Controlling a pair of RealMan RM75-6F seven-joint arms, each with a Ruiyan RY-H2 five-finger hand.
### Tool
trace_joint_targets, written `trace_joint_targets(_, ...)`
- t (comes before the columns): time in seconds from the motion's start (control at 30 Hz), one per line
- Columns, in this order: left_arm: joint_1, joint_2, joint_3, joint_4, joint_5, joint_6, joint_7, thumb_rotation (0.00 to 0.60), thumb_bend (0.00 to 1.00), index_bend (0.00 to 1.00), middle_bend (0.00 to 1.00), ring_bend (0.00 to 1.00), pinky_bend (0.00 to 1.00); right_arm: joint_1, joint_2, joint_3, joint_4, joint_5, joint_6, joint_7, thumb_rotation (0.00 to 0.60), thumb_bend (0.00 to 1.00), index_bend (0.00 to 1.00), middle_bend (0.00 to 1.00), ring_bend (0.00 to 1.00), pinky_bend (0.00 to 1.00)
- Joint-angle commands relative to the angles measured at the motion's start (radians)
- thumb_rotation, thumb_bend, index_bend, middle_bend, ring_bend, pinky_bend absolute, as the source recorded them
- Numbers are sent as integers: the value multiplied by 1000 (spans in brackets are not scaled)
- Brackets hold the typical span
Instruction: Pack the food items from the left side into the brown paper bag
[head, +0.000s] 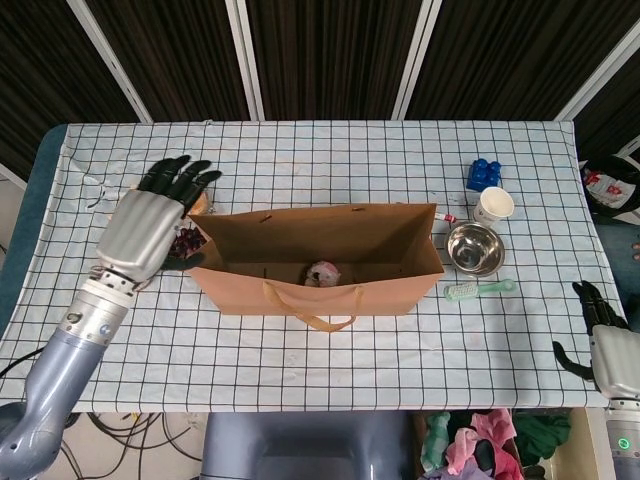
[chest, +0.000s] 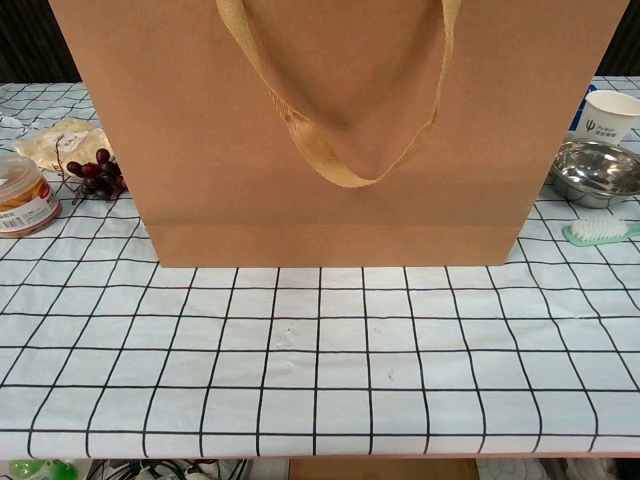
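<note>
Standing open, the brown paper bag (head: 320, 262) holds a pink wrapped snack (head: 322, 273); left hand (head: 150, 222) (fingers spread, empty) covers dark purple grapes (chest: 92, 170).

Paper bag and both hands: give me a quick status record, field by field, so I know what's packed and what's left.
bag: brown paper bag stands upright and open at mid-table
in bag: one pink wrapped item on the bottom
left hand: left hand open, fingers spread, above the food at the bag's left, holding nothing
right hand: right hand at the table's near right edge, holding nothing
still out: grapes, jar, wrapped bread
</note>
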Motion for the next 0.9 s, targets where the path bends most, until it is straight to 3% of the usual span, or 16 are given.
trace_joint_targets(0.03, 73, 38, 56, -41, -11, 161, 104, 600, 41, 133, 100, 0, 119, 0, -1, 0, 1, -1, 1, 0, 600, 271, 29, 31, 138, 270)
trace_joint_targets(0.13, 132, 78, 99, -84, -25, 188, 116, 600, 42, 122, 100, 0, 122, -1, -3, 1, 2, -2, 5, -2, 600, 271, 29, 31, 138, 270)
trace_joint_targets(0.17, 168, 111, 152, -81, -57, 167, 143, 600, 43, 119, 99, 0, 120, -1, -4, 2, 3, -4, 9, -3, 600, 271, 29, 31, 138, 270)
trace_joint_targets(0.3, 193, 112, 192, 15, -74, 87, 123, 600, 44, 120, 87, 0, 40, -2, -6, 2, 5, -4, 9, -2, 600, 271, 29, 31, 139, 270)
trace_joint_targets(0.57, 186, -90, 211, 351, -74, -148, -21, 600, 44, 114, 71, 0, 53, -1, -7, 4, 2, -3, 9, -7, 600, 270, 29, 31, 139, 270)
trace_joint_targets(0.9, 143, -300, 225, 708, -171, -394, -104, 600, 42, 114, 71, 0, 54, 0, -7, 4, 5, 3, 2, -7, 600, 271, 29, 31, 139, 270)
